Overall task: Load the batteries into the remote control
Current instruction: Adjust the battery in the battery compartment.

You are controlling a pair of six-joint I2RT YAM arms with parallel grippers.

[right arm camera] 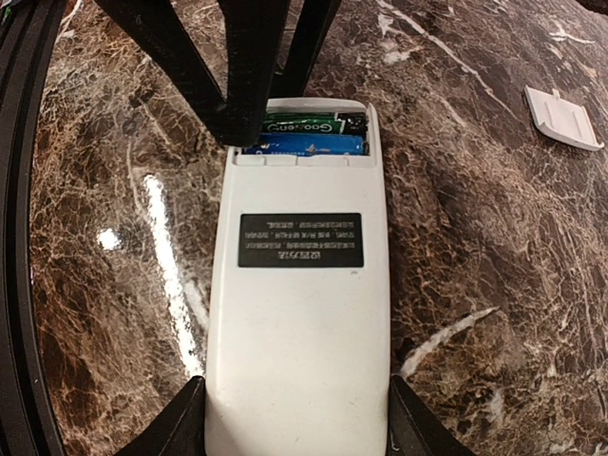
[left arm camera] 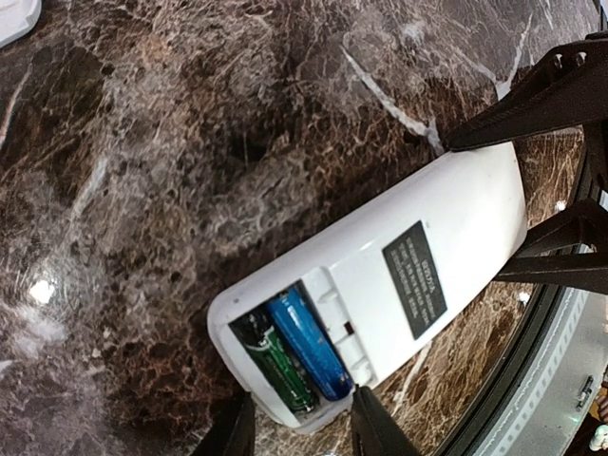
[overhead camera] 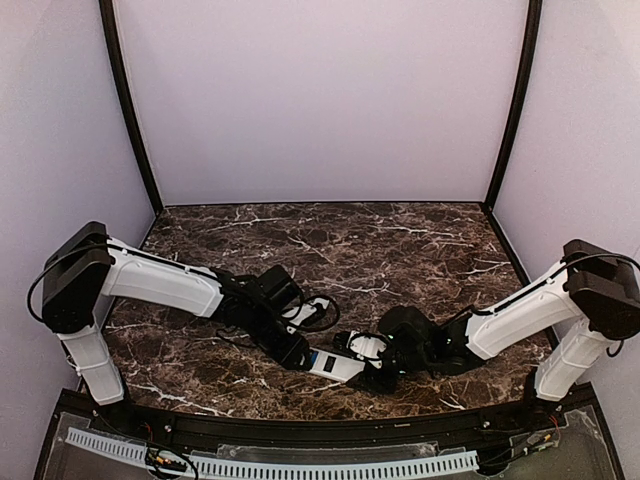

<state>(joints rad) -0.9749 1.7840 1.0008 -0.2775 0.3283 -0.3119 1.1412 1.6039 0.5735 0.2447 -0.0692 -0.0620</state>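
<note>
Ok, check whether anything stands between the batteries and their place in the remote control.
Nothing visible does. Both batteries already lie side by side inside the remote control, at its uncovered end. The loose cover lies on the table, apart from the remote control.

Looking down on a dark brown marble table (overhead camera: 400,240), veined in white and catching spots of glare. Carrying, near its front edge, a white remote (overhead camera: 332,364) — lying back up, black label showing, battery bay standing uncovered at one end. Not showing whether flat on the stone or raised a little. Also bearing a small white cover (right arm camera: 564,117) — lying apart from the remote, off beside its bay end.
</note>
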